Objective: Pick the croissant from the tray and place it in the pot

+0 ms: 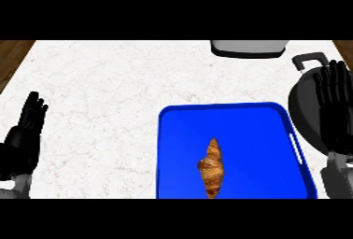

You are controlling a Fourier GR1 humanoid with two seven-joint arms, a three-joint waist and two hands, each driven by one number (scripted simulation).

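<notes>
Flaky tapered croissant (211,167) lay on glossy blue tray (179,140); dark round pot (307,116), perhaps metal; both hands (24,135) (334,107) relaxed, fingers straight.

I am seeing a golden-brown croissant (212,168), banded with darker brown ridges, showing against a saturated blue tray (234,121). I am viewing a white counter (124,84) carrying faint grey-pink marble veining, with brown wood (12,56) edging it. The pot (307,116) is appearing dark grey to black; 2 black hands, left (24,135) and right (336,102), are showing on grey forearms.
</notes>
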